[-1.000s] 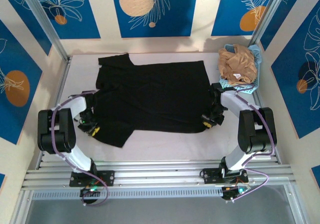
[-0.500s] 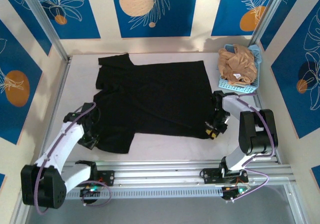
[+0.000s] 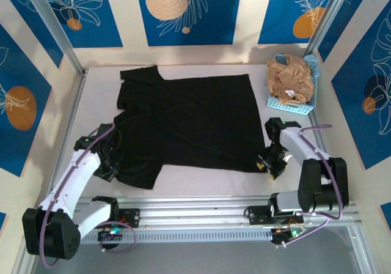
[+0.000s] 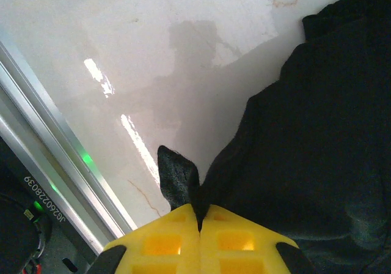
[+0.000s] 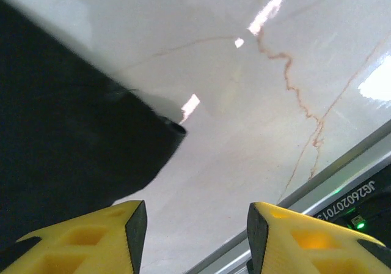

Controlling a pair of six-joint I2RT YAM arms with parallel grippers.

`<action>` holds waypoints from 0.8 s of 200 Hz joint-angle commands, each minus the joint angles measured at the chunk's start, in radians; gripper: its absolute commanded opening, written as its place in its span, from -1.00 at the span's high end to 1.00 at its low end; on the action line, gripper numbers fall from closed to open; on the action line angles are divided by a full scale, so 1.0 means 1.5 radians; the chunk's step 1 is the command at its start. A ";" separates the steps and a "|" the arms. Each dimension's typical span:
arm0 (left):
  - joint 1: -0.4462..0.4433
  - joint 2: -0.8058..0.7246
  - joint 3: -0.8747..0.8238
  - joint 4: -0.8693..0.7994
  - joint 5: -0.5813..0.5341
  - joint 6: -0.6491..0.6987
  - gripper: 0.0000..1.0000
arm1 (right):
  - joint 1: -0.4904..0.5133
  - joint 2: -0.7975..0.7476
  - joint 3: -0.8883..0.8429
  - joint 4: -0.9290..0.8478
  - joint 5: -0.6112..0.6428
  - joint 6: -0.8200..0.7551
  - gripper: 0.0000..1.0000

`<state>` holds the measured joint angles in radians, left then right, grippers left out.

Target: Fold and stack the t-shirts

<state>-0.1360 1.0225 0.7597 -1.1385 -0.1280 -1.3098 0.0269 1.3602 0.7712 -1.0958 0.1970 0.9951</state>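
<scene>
A black short-sleeved cloth t-shirt (image 3: 189, 124) lies spread flat on the pale worktop (image 3: 201, 179). At its near left edge the left claw (image 4: 200, 216) is closed, pinching the fabric. Just off its near right corner the right claw (image 5: 197, 216) stands open. Beyond its far right corner, a crumpled tan-brown t-shirt (image 3: 290, 78) fills a light blue perforated plastic basket (image 3: 292, 107).

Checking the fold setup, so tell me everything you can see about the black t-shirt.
The black t-shirt lies spread on the table, soft cloth, no print showing, sleeves to the left, hem to the right. The left gripper pinches its near sleeve edge; the right gripper is open by the near hem corner.
</scene>
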 commanded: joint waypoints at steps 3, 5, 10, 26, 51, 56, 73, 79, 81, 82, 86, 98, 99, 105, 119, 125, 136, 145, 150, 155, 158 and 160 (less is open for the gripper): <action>-0.005 -0.011 0.009 -0.050 0.008 -0.034 1.00 | -0.035 0.001 -0.018 0.047 -0.045 0.028 0.05; -0.005 -0.011 0.008 -0.049 0.008 -0.034 1.00 | -0.038 0.002 -0.018 0.053 -0.048 0.027 0.05; -0.005 -0.011 0.008 -0.049 0.009 -0.033 1.00 | -0.047 0.007 -0.019 0.066 -0.056 0.025 0.05; -0.005 -0.015 0.003 -0.047 0.013 -0.033 1.00 | -0.061 0.018 -0.020 0.100 -0.081 0.022 0.07; -0.005 -0.023 -0.002 -0.049 0.015 -0.036 1.00 | -0.059 0.050 -0.018 0.117 -0.098 0.019 0.22; -0.005 -0.025 -0.002 -0.049 0.015 -0.037 1.00 | -0.059 0.057 -0.022 0.120 -0.101 0.020 0.26; -0.005 -0.030 0.001 -0.052 0.018 -0.042 1.00 | -0.059 0.080 -0.033 0.122 -0.110 0.025 0.35; -0.005 -0.032 0.004 -0.054 0.018 -0.044 1.00 | -0.058 0.085 -0.034 0.119 -0.110 0.027 0.36; -0.005 -0.033 0.005 -0.056 0.019 -0.044 1.00 | -0.058 0.087 -0.035 0.118 -0.110 0.028 0.36; -0.005 -0.033 0.006 -0.056 0.019 -0.045 1.00 | -0.058 0.087 -0.035 0.117 -0.110 0.028 0.36; -0.005 -0.034 0.008 -0.058 0.019 -0.046 1.00 | -0.057 0.088 -0.035 0.114 -0.108 0.029 0.35; -0.006 -0.039 0.014 -0.065 0.021 -0.052 1.00 | -0.055 0.088 -0.034 0.104 -0.102 0.029 0.33; -0.007 -0.039 0.014 -0.065 0.022 -0.052 1.00 | -0.056 0.088 -0.034 0.103 -0.101 0.029 0.32; -0.007 -0.042 0.016 -0.066 0.024 -0.055 1.00 | -0.056 0.090 -0.033 0.099 -0.099 0.027 0.28; -0.012 -0.049 0.017 -0.069 0.031 -0.063 1.00 | -0.055 0.101 -0.031 0.098 -0.099 0.021 0.24; -0.015 -0.051 0.018 -0.069 0.035 -0.065 1.00 | -0.055 0.108 -0.030 0.099 -0.098 0.019 0.22; -0.021 -0.054 0.021 -0.071 0.041 -0.068 1.00 | -0.056 0.124 -0.034 0.107 -0.100 0.017 0.20; -0.027 -0.057 0.025 -0.078 0.043 -0.074 1.00 | -0.055 0.133 -0.037 0.115 -0.106 0.017 0.25; -0.031 -0.060 0.028 -0.082 0.044 -0.078 1.00 | -0.053 0.135 -0.036 0.118 -0.106 0.018 0.29; -0.035 -0.064 0.031 -0.086 0.044 -0.081 1.00 | -0.051 0.135 -0.034 0.121 -0.104 0.018 0.42; -0.038 -0.067 0.033 -0.089 0.044 -0.084 1.00 | -0.051 0.134 -0.032 0.121 -0.101 0.018 0.52; -0.040 -0.069 0.035 -0.092 0.044 -0.086 1.00 | -0.050 0.133 -0.030 0.119 -0.099 0.018 0.58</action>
<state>-0.1669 0.9489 0.7666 -1.1576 -0.0956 -1.3266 -0.0589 1.5192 0.7452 -0.9230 0.0456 1.0119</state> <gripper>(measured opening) 0.046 0.335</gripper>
